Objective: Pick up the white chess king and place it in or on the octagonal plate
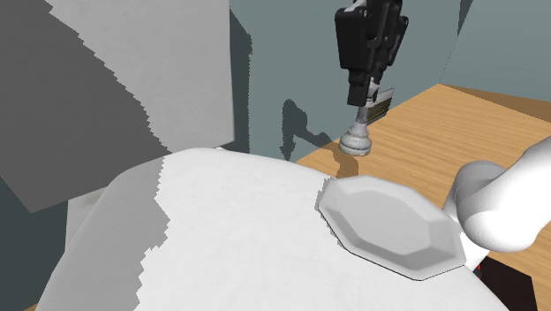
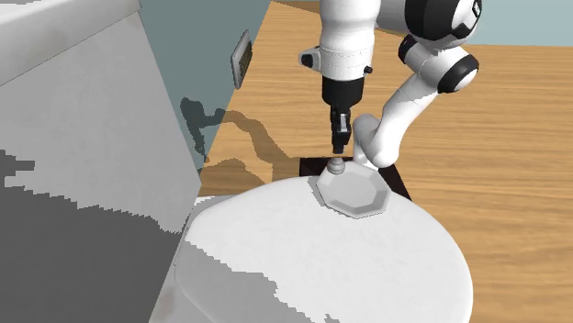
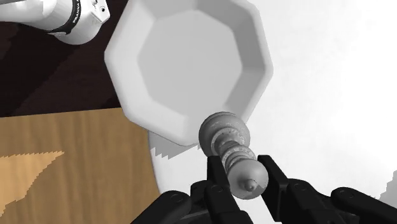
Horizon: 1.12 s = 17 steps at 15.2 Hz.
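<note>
Pincer (image 1: 371, 104) clamped on head of chess king (image 1: 356, 139). Long axis upright, base down, at white tabletop (image 1: 247, 238) edge, just beside octagonal plate (image 1: 393, 221). Wood floor (image 1: 459, 124), grey walls.

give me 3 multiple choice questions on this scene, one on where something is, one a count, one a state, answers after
1. Where does the octagonal plate rest?
A) on the white rounded top
B) inside a drawer
C) on a chair

2. How many chess pieces are there?
A) three
B) one
C) two

3. How do the jaws of the gripper stand?
A) open and empty
B) shut on the plate's rim
C) shut on the chess king

Answers:
1 A: the plate lies on the white top, near its edge.
2 B: a single pale grey king shows.
3 C: the wrist view shows both jaws clasping the king's upper part.
</note>
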Each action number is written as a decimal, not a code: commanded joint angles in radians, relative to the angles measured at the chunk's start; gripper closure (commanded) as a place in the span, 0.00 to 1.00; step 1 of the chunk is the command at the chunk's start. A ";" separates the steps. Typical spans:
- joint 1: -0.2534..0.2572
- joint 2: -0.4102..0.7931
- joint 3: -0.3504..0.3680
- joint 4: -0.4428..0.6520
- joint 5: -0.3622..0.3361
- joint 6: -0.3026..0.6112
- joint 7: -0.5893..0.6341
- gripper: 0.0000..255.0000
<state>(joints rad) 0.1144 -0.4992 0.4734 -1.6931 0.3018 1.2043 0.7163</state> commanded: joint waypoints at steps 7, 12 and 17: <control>0.051 -0.201 -0.042 -0.158 0.063 -0.037 0.002 1.00; 0.060 -0.244 -0.037 -0.257 0.072 0.019 -0.014 1.00; 0.068 -0.281 -0.029 -0.350 0.084 0.075 -0.029 1.00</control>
<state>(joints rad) 0.1806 -0.7726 0.4427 -2.0238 0.3830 1.2673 0.6904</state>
